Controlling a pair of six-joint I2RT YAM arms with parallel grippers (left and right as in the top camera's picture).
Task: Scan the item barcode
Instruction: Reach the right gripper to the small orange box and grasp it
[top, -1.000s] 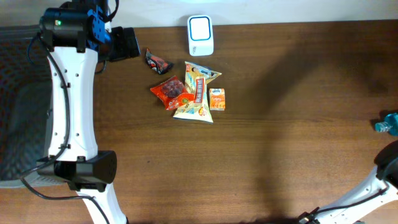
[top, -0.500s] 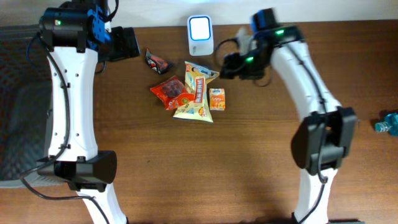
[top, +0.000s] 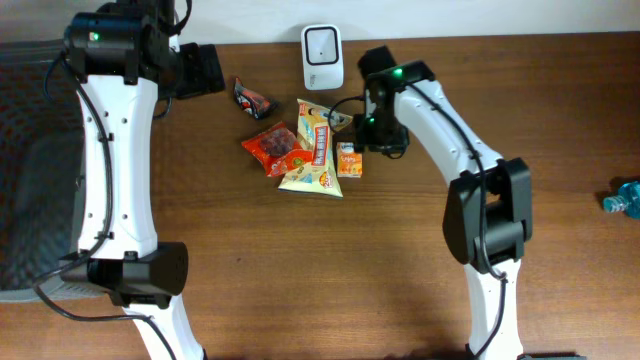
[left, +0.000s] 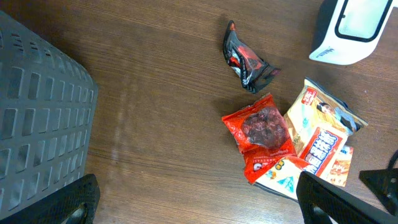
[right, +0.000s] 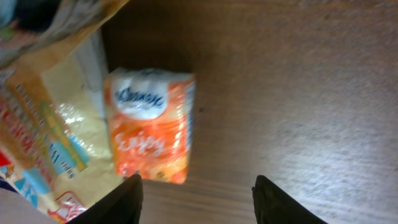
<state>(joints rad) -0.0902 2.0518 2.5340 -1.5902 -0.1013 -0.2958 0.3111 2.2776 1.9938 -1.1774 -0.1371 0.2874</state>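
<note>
Several items lie in a heap left of centre: an orange tissue pack (top: 348, 160) (right: 149, 127), a yellow snack bag (top: 318, 150) (left: 317, 146), a red packet (top: 275, 148) (left: 261, 134) and a black-and-red packet (top: 252, 98) (left: 245, 59). The white scanner (top: 322, 56) (left: 348, 28) stands behind them. My right gripper (top: 372, 142) (right: 199, 199) hovers open just right of the orange pack; nothing sits between its fingers, and the pack lies beyond the left fingertip (right: 127, 199). At the back left my left gripper (top: 205, 68) (left: 202, 205) hangs wide open above bare wood, holding nothing.
A grey mesh basket (top: 30, 160) (left: 37, 112) stands off the table's left side. A blue bottle (top: 620, 197) pokes in at the right edge. The wooden table (top: 420, 250) extends wide to the front and right of the heap.
My right arm swung into view, passed beside the scanner and came down by the orange pack, its jaws narrowing on the way. The left arm and the items stayed still.
</note>
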